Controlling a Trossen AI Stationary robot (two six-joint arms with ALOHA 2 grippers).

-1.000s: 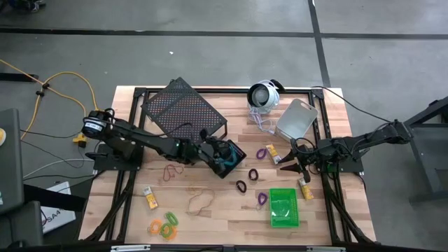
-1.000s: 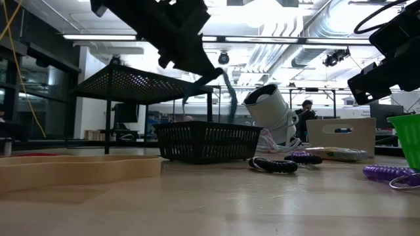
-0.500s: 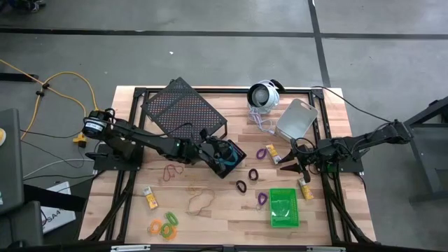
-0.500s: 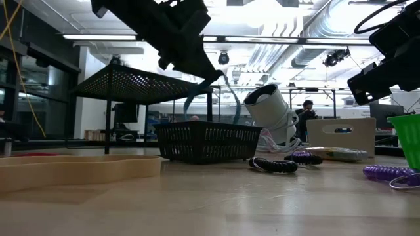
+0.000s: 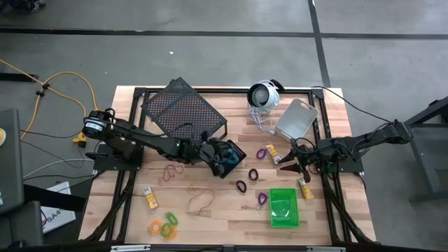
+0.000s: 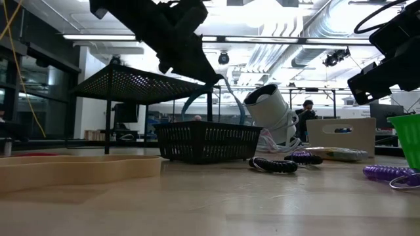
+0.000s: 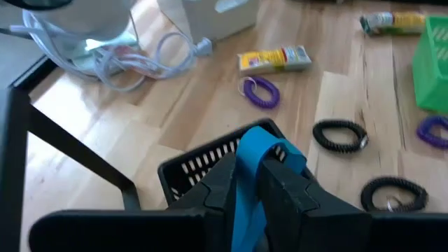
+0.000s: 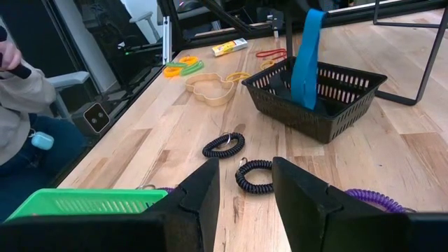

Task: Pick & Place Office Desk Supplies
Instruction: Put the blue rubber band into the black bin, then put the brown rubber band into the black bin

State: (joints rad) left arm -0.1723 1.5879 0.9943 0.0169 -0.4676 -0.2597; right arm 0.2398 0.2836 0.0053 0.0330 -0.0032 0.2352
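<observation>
- High view: left gripper (image 5: 222,158) hangs over the black bin (image 5: 232,161) at mid-table, a blue band (image 5: 225,162) at its tip; right gripper (image 5: 285,164) waits near the table's right edge, between two yellow pieces (image 5: 271,152); green bin (image 5: 283,207) lies near the front, grey bin (image 5: 296,119) at the back by the white device (image 5: 264,95); purple loop (image 5: 261,152), black loops (image 5: 253,173), orange and green loops (image 5: 164,225) are scattered on the wood; mesh rack (image 5: 183,110) stands behind the left arm
- Low view: blue band (image 6: 226,98) droops from the left gripper (image 6: 213,77) down into the black bin (image 6: 209,141); a black loop (image 6: 271,164) lies just in front
- Left wrist view: left fingers (image 7: 220,183) sit close on either side of the blue band (image 7: 253,175), which runs between them towards the bin's rim (image 7: 203,161); whether they pinch it or have just let go, cannot tell
- Right wrist view: right fingers (image 8: 201,192) are spread, nothing between them; two black loops (image 8: 223,145) lie on the table ahead, the black bin (image 8: 316,94) with the upright band (image 8: 306,59) beyond; a person's sleeve (image 8: 21,98) shows at the table's side
</observation>
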